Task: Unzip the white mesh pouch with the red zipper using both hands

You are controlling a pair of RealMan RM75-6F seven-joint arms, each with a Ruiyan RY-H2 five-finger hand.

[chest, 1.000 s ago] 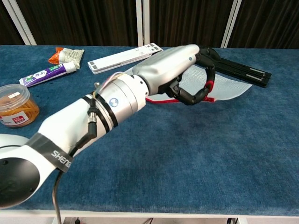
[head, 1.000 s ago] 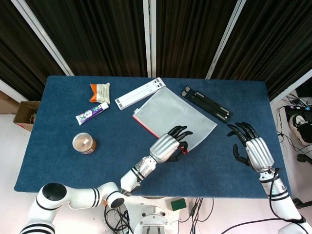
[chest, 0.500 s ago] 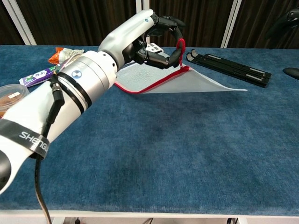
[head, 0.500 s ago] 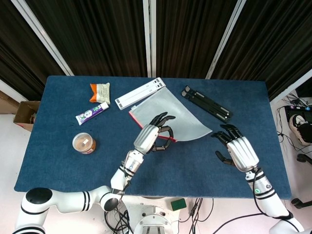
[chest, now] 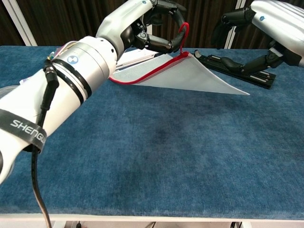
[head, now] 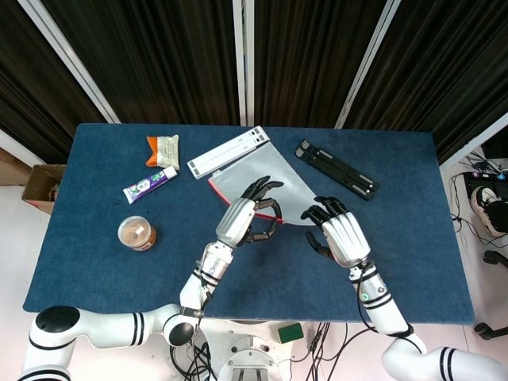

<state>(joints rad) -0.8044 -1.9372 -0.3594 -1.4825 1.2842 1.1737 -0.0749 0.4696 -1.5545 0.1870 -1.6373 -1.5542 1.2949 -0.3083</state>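
Chest view shows "SHENG…" printed on a black band [chest: 21,127] around the left forearm. The left hand [head: 240,220] pinches the red zipper loop [chest: 182,35] of the white mesh pouch with the red zipper [chest: 190,73], lifting that corner clear of the blue cloth table [chest: 161,152] while the far edge stays down. The right hand [head: 337,232], fingers spread and holding nothing, now hovers just beside the pouch, having moved in from the table's right side. A black folding stand [head: 335,168] lies behind.

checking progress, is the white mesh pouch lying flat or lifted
Partly lifted: the left hand holds the red loop, raising one corner of the pouch; its far edge rests on the table.
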